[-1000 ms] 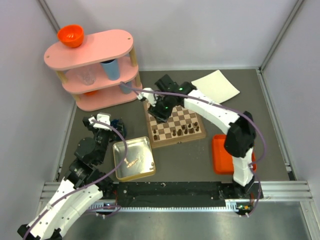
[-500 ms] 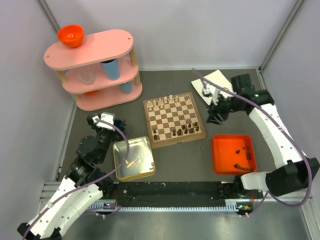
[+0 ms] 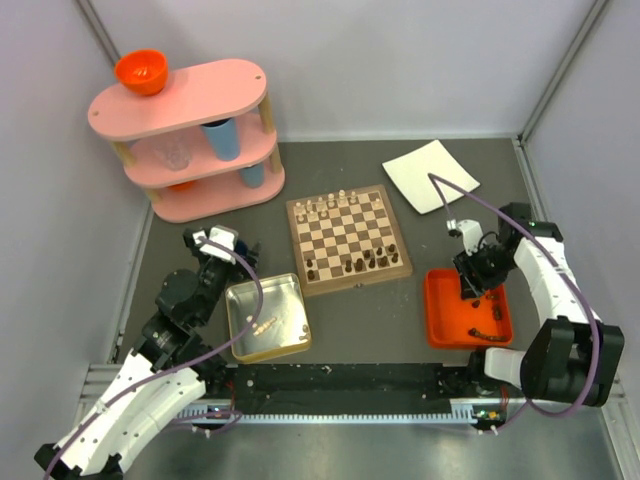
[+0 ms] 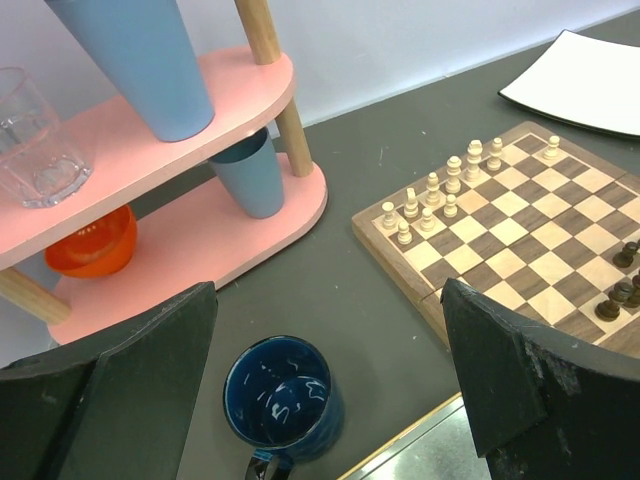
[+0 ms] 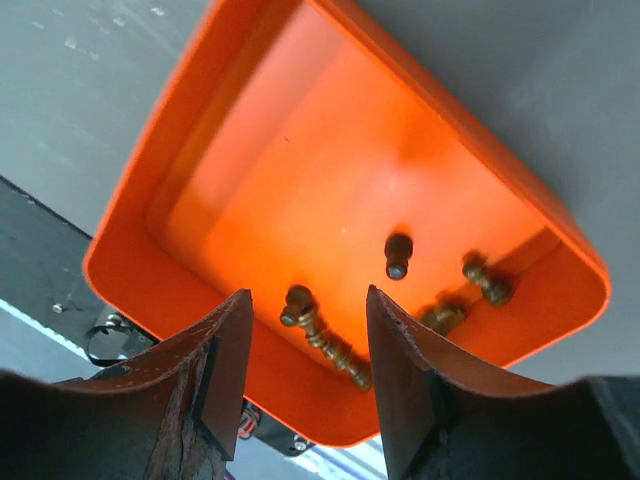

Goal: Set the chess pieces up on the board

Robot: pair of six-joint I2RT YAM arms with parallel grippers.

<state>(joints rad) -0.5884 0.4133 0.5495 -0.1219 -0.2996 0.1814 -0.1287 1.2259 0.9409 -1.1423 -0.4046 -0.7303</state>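
Right wrist view: the right gripper [image 5: 308,300] hangs over the orange tray [image 5: 250,130] with its jaws about half apart and nothing between them. Low in the frame, in the gap between the 2 fingers [image 5: 215,370], a dark chess piece [image 5: 298,303] lies on its side on the tray floor. What looks like a 2nd one touches its end and trails toward the lower right. Their long axis runs on a slant, upper left to lower right, so it sits neither square to the left-to-right closing line of the jaws nor along it. I judge that a small wrist turn before descending would give a cleaner pinch across the stem. 3 more dark shapes lie right of centre, clear of the jaws.

In the top external view the tray is at lower right and the board [image 3: 348,238] at centre. Dark pieces [image 3: 368,262] already stand on its lower right squares and pale pieces [image 3: 328,207] along its upper edge. The right arm is plainly the nearer one. The left gripper [image 3: 218,245] stands wide open and empty at the left of the frame, just beside the metal tin [image 3: 240,345] and well apart from the tray.
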